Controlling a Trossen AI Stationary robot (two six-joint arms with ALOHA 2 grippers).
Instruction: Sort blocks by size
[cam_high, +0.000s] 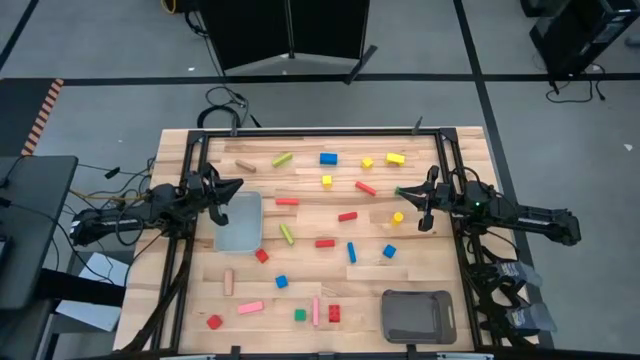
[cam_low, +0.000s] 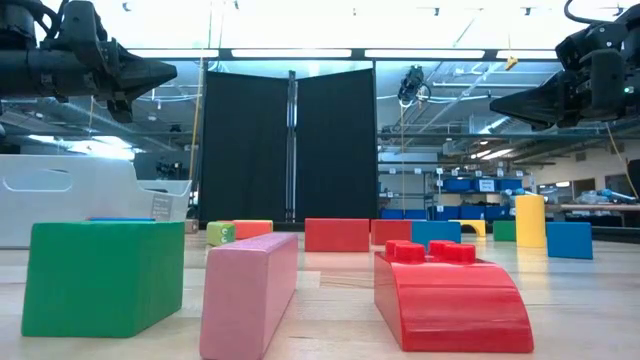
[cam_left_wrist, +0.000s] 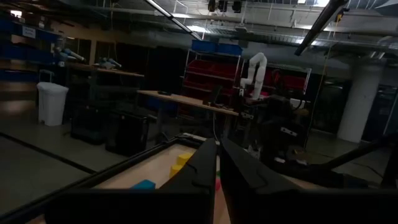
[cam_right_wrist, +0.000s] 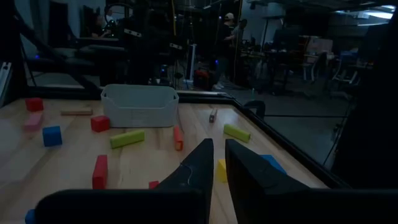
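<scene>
- High view: the left gripper (cam_high: 236, 186) hangs over the far edge of the pale tray (cam_high: 239, 221) on the table's left side, its jaws nearly together and holding nothing.
- The right gripper (cam_high: 404, 194) points inward from the right side, just beside a yellow cylinder (cam_high: 397, 217) and near a red bar (cam_high: 366, 187); its jaws are narrow and empty too.
- The blocks lie scattered over the wooden table (cam_high: 175, 290), none in either tray: a blue block (cam_high: 328, 158), yellow ones (cam_high: 395, 158) and a green bar (cam_high: 282, 159) along the far side, a pink bar (cam_high: 250, 307), a green cube (cam_high: 300, 315) and a red brick (cam_high: 333, 314) at the near edge.
- A dark tray (cam_high: 416, 316) sits at the near right corner.
- Low view: the green cube (cam_low: 103, 277), an end-on pink bar (cam_low: 250, 295) and the red brick (cam_low: 452, 292) fill the foreground; both arms hang high at the upper corners, well above the blocks.
- Left wrist view: the left fingers (cam_left_wrist: 242, 171) stand close together with a thin gap; a blue block (cam_left_wrist: 143, 185) and a yellow one (cam_left_wrist: 182, 158) lie ahead.
- Right wrist view: the right fingers (cam_right_wrist: 194, 167) show a slim gap, nothing between them; the pale tray (cam_right_wrist: 140, 105) stands across the table, with a green bar (cam_right_wrist: 127, 138) and red blocks (cam_right_wrist: 99, 170) nearer.
</scene>
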